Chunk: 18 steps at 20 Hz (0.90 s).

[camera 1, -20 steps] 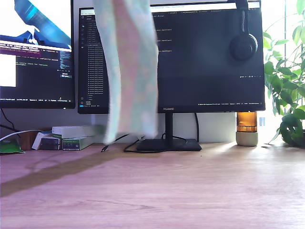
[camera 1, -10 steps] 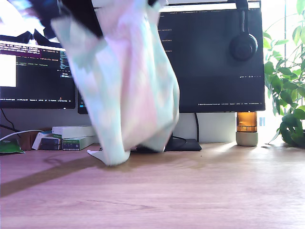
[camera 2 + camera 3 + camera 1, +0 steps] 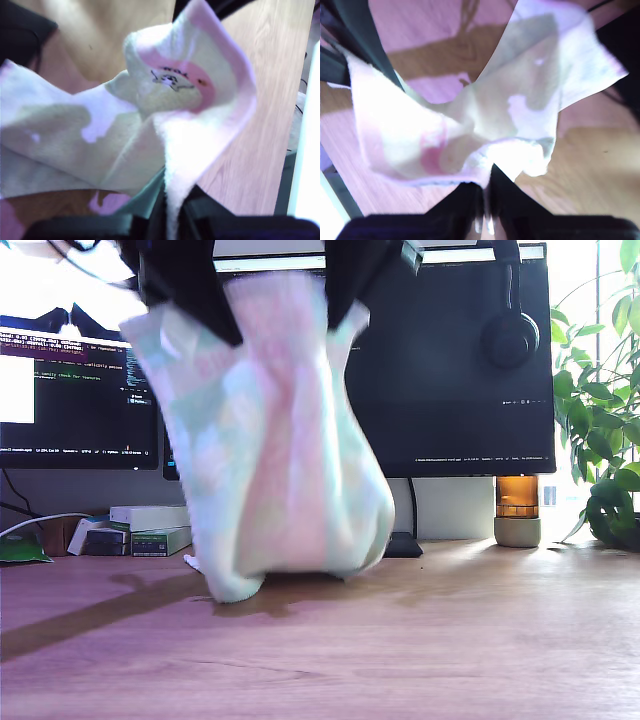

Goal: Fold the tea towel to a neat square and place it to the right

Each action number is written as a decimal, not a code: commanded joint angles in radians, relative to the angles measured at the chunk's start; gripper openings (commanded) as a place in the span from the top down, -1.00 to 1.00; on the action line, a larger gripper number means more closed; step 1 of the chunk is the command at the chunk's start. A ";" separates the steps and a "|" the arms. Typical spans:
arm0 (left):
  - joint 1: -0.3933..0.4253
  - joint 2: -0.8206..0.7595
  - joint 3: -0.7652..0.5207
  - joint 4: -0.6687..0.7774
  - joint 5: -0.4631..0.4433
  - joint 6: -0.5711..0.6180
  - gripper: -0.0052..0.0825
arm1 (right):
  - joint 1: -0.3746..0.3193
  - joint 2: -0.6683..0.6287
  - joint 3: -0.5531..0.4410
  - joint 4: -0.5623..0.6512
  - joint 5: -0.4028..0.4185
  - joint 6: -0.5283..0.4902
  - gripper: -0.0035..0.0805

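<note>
The tea towel [image 3: 270, 460] is a soft white cloth with pale pink and green patches. In the exterior view it hangs spread between two dark arms, one [image 3: 185, 290] nearer that view's left and one [image 3: 365, 275] nearer its middle. Which arm is which I cannot tell. Its bunched lower end rests on the wooden desk [image 3: 450, 640]. My first gripper [image 3: 170, 220] is shut on an edge of the towel [image 3: 150, 115], near a small dark printed mark [image 3: 172, 80]. My second gripper [image 3: 485, 215] is shut on another edge of the towel [image 3: 470, 125].
Two monitors [image 3: 470, 370] stand behind the towel, headphones [image 3: 512, 335] hanging on one. Small white and green boxes [image 3: 150, 525] sit at the exterior view's left. An amber jar [image 3: 518, 510] and a leafy plant [image 3: 605, 430] stand at its right.
The towel has come down and spread wider. Its lower end now lies bunched on the desk, and both dark arms have dropped into the top of the exterior view.
</note>
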 commanded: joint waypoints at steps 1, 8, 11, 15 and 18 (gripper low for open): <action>-0.001 -0.003 -0.036 0.018 -0.010 -0.010 0.94 | 0.003 0.000 -0.070 0.023 -0.005 0.018 0.94; -0.013 -0.103 -0.279 0.103 -0.057 -0.039 0.94 | 0.016 -0.037 -0.255 0.064 -0.008 0.031 0.94; -0.018 -0.195 -0.381 0.166 -0.064 -0.059 0.94 | 0.019 -0.090 -0.356 0.101 -0.019 0.044 0.94; -0.057 -0.280 -0.444 0.179 -0.063 -0.070 0.94 | 0.021 -0.192 -0.541 0.162 -0.048 0.050 0.94; -0.089 -0.304 -0.508 0.183 -0.061 -0.079 0.94 | 0.023 -0.278 -0.671 0.191 -0.053 0.059 0.94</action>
